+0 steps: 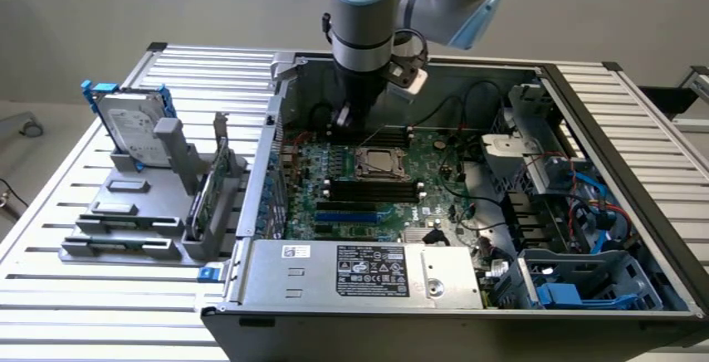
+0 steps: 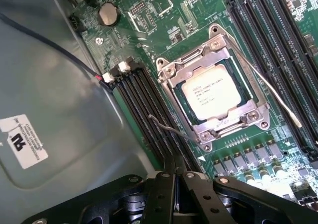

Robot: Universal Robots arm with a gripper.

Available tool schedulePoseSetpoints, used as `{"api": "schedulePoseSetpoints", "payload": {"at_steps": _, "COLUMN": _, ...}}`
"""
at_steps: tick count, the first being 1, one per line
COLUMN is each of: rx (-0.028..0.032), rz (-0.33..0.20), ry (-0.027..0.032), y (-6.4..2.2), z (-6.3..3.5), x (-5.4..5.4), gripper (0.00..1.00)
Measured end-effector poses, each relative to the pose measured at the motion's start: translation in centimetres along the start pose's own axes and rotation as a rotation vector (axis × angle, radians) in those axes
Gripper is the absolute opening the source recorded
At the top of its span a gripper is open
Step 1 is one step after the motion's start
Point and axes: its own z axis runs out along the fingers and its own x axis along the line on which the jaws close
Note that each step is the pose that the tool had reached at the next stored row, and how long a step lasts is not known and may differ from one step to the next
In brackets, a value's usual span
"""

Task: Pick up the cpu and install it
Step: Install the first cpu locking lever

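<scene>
Closed up tight, the hand (image 2: 177, 170) has its two black fingers pressed flat against each other, and I see nothing gripped between them. It hangs over the grey case (image 2: 49, 110) wall side of the green motherboard (image 2: 174, 33), its tips just over the near bank of black memory slots (image 2: 149, 105).

Past those slots comes a thin wire lever (image 2: 166, 128), standing loose beside the socket (image 2: 174, 77). Inside the socket's metal frame sits the cpu (image 2: 211, 92), silver top up, printed face showing, lying flat and square to the frame. So it appears to be seated in place rather than waiting to be picked up. A second wire lever (image 2: 278, 102) runs along the far side of the socket, and whether either lever is latched I cannot tell.

In the exterior view the hand (image 1: 349, 119) is low inside the case (image 1: 554, 80), toward the back. The cpu (image 1: 380, 161) lies from it toward the camera and a little toward the exterior view's right, close by but apart from the fingers. The chip is square, so no long axis governs the approach.

Farther off, outside the case, a hard drive (image 1: 133, 129) stands upright in its holder on the slatted counter (image 1: 66, 295).
</scene>
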Motion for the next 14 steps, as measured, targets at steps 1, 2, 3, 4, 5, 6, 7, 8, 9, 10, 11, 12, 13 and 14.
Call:
{"api": "schedulePoseSetpoints", "payload": {"at_steps": 1, "rx": -0.0044, "rz": 0.000, "ry": -0.0044, "y": 0.00, "z": 0.06, "x": 0.0, "gripper": 0.11}}
{"api": "schedulePoseSetpoints", "payload": {"at_steps": 2, "rx": -0.0089, "rz": -0.001, "ry": -0.0084, "y": 0.01, "z": 0.12, "x": 0.0, "gripper": 0.11}}
{"api": "schedulePoseSetpoints", "payload": {"at_steps": 3, "rx": -0.0134, "rz": -0.001, "ry": -0.0130, "y": 0.02, "z": 0.19, "x": 0.0, "gripper": 0.11}}
{"api": "schedulePoseSetpoints", "payload": {"at_steps": 4, "rx": -0.0180, "rz": -0.002, "ry": -0.0188, "y": 0.02, "z": 0.25, "x": -0.1, "gripper": 0.11}}
{"api": "schedulePoseSetpoints", "payload": {"at_steps": 5, "rx": -0.0215, "rz": -0.002, "ry": -0.0214, "y": 0.03, "z": 0.35, "x": -0.1, "gripper": 0.11}}
{"api": "schedulePoseSetpoints", "payload": {"at_steps": 6, "rx": -0.0242, "rz": -0.003, "ry": -0.0212, "y": 0.03, "z": 0.45, "x": -0.1, "gripper": 0.11}}
{"api": "schedulePoseSetpoints", "payload": {"at_steps": 7, "rx": -0.0270, "rz": -0.003, "ry": -0.0203, "y": 0.03, "z": 0.55, "x": -0.1, "gripper": 0.11}}
{"api": "schedulePoseSetpoints", "payload": {"at_steps": 8, "rx": -0.0291, "rz": -0.003, "ry": -0.0191, "y": 0.04, "z": 0.68, "x": -0.1, "gripper": 0.11}}
{"api": "schedulePoseSetpoints", "payload": {"at_steps": 9, "rx": -0.0310, "rz": -0.003, "ry": -0.0181, "y": 0.04, "z": 0.84, "x": -0.2, "gripper": 0.11}}
{"api": "schedulePoseSetpoints", "payload": {"at_steps": 10, "rx": -0.0322, "rz": -0.003, "ry": -0.0175, "y": 0.05, "z": 0.99, "x": -0.2, "gripper": 0.11}}
{"api": "schedulePoseSetpoints", "payload": {"at_steps": 11, "rx": -0.0330, "rz": -0.003, "ry": -0.0175, "y": 0.05, "z": 1.16, "x": -0.3, "gripper": 0.11}}
{"api": "schedulePoseSetpoints", "payload": {"at_steps": 12, "rx": -0.0333, "rz": -0.002, "ry": -0.0177, "y": 0.05, "z": 1.31, "x": -0.4, "gripper": 0.11}}
{"api": "schedulePoseSetpoints", "payload": {"at_steps": 13, "rx": -0.0338, "rz": -0.002, "ry": -0.0180, "y": 0.05, "z": 1.45, "x": -0.4, "gripper": 0.11}}
{"api": "schedulePoseSetpoints", "payload": {"at_steps": 14, "rx": -0.0343, "rz": -0.001, "ry": -0.0182, "y": 0.05, "z": 1.56, "x": -0.4, "gripper": 0.11}}
